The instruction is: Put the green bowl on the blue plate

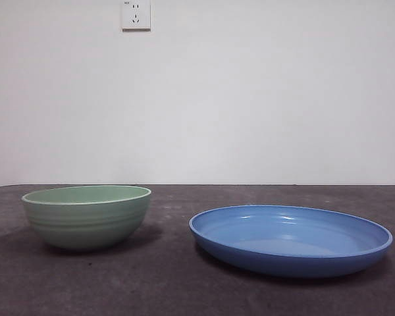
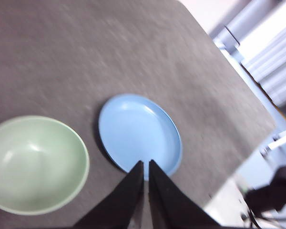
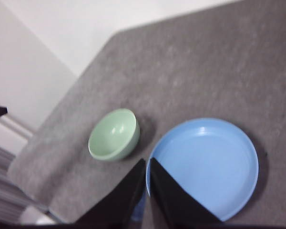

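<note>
The green bowl [image 1: 87, 215] stands upright and empty on the dark grey table at the left. The blue plate [image 1: 289, 238] lies flat on the table to its right, a small gap apart from it. Neither arm shows in the front view. In the left wrist view my left gripper [image 2: 146, 165] is shut and empty, high above the table, with the green bowl [image 2: 35, 164] and blue plate [image 2: 139, 133] below. In the right wrist view my right gripper [image 3: 147, 163] is shut and empty, also high above the bowl [image 3: 114, 134] and plate [image 3: 205, 164].
The dark grey table [image 1: 171, 283] ends at a white wall with a socket [image 1: 136, 14]. The left wrist view shows the table's edge [image 2: 248, 86] and a dark robot part [image 2: 271, 193] beyond it.
</note>
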Robot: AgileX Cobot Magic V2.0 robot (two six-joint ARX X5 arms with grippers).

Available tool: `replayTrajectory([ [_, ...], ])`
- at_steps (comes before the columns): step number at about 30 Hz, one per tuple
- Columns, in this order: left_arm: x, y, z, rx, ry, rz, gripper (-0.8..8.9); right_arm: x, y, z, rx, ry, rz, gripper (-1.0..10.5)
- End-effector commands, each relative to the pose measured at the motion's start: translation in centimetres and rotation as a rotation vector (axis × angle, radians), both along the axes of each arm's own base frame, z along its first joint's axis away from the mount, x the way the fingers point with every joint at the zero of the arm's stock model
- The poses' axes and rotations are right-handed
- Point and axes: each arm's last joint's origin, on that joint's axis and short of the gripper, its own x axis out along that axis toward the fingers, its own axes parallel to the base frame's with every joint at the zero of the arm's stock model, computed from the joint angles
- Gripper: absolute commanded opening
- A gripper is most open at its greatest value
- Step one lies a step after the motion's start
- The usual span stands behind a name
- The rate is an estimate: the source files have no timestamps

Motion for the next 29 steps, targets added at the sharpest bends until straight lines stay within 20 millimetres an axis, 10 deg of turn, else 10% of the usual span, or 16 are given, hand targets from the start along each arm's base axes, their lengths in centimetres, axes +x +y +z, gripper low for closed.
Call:
replayTrajectory([
  [1,0.28,-0.42,0.39,0.002,-0.016,-0.049,0.19,0.15,0.14,0.24,-0.054,-0.026,0.05,0.1],
  [15,0.34,-0.59,0.19,0.01,0.001,-0.059,0.38,0.13,0.29,-0.2,-0.103,-0.016,0.098,0.2],
  [23,0.33,-0.59,0.17,0.013,-0.001,-0.059,4.27,0.13,0.29,-0.2,-0.104,-0.016,0.098,4.9],
  [29,0.54,-0.44,0.06,0.073,-0.029,-0.003,6.28,0.12,0.29,-0.21,-0.104,-0.014,0.098,5.5],
])
